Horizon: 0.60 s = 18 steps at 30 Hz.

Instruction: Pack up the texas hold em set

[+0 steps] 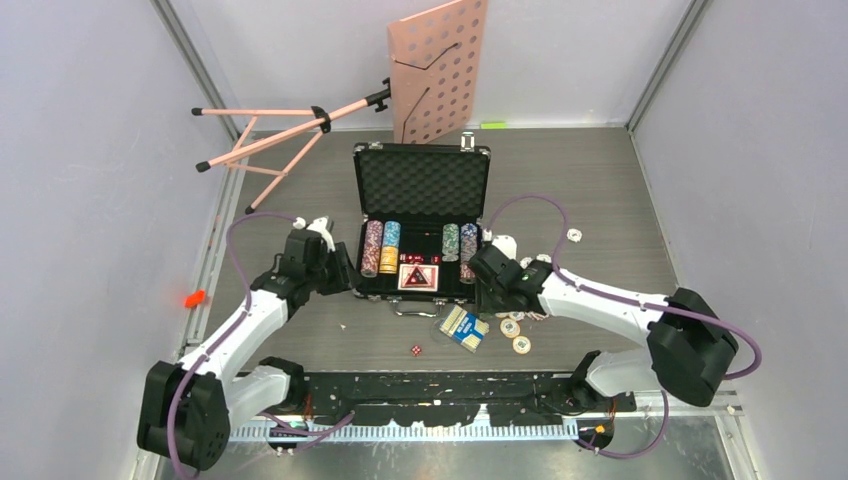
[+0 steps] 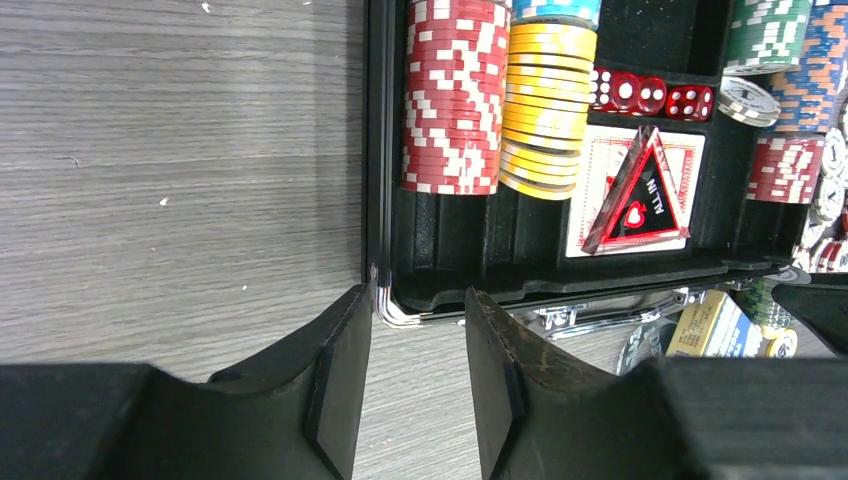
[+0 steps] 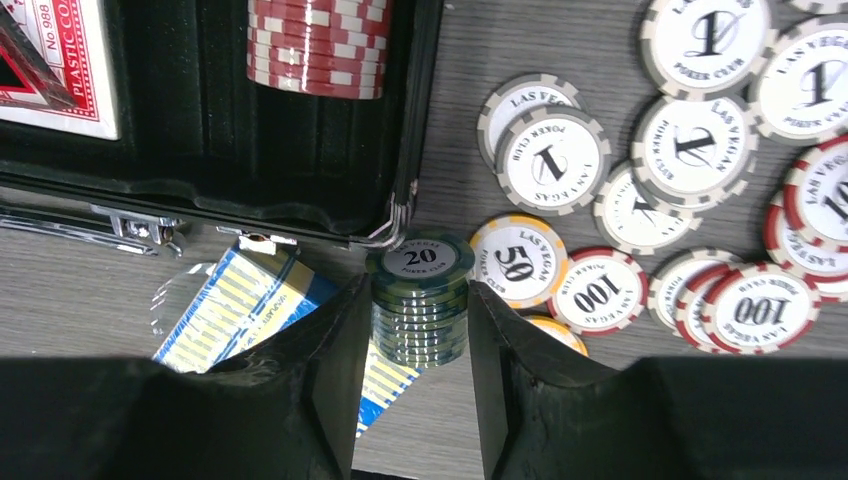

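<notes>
The black silver-edged case (image 1: 422,182) lies open mid-table, its slots holding chip stacks: red-white (image 2: 450,100), yellow (image 2: 545,100), green (image 2: 765,35). Red dice (image 2: 650,95) and a triangular red-black plaque (image 2: 640,195) on a red card deck (image 2: 610,150) also sit inside. My left gripper (image 2: 420,293) is open at the case's near-left corner, with bare table between its fingers. My right gripper (image 3: 420,300) is shut on a stack of green "20" chips (image 3: 420,262) just off the near-right corner. Loose white, red and orange chips (image 3: 690,140) lie to the right.
A blue-and-yellow card deck (image 3: 240,300) lies in front of the case beside the handle (image 1: 405,308). One red die (image 1: 415,350) rests on the table nearer the arm bases. The pink perforated music stand (image 1: 437,65) leans behind the case. A small orange object (image 1: 194,297) sits far left.
</notes>
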Available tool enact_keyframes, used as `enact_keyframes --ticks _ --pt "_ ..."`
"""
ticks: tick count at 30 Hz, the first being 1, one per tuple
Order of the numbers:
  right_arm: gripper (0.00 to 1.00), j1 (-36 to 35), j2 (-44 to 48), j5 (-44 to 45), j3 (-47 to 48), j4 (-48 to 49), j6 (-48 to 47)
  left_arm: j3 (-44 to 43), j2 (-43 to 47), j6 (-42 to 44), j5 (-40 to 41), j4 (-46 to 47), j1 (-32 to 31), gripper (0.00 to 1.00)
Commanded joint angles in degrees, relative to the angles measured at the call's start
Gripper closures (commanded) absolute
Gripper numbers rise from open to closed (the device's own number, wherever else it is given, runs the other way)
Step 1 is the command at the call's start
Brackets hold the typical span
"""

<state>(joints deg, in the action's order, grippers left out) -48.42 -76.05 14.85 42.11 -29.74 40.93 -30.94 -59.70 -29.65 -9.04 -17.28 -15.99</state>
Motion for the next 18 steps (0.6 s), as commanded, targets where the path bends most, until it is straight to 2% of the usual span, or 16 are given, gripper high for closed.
enact_keyframes --ticks 1,8,10,12,14,18 --pt "0.62 -0.42 5.4 3.75 3.38 -3.56 1.3 -0.64 3.19 -0.06 0.16 -1.65 0.21 0.58" --pt "0.62 -0.44 7.05 3.85 6.07 -7.04 1.43 0.19 5.21 -0.73 -0.23 -1.58 0.25 0.55" --pt "0.55 -0.44 5.62 3.99 5.85 -7.08 1.81 0.19 4.98 -0.74 -0.52 -1.6 0.26 0.52" --pt "0.42 -0.44 3.9 3.87 5.45 -7.0 2.41 0.19 4.95 -0.84 -0.78 -1.71 0.25 0.47" --pt "0.38 -0.49 2.43 3.53 4.81 -6.25 2.52 0.19 5.12 -0.95 -0.97 -1.79 0.26 0.43" --pt "0.36 -0.6 -0.4 2.25 3.49 -4.32 2.47 0.43 5.37 -1.23 -1.29 -1.76 0.26 0.33"
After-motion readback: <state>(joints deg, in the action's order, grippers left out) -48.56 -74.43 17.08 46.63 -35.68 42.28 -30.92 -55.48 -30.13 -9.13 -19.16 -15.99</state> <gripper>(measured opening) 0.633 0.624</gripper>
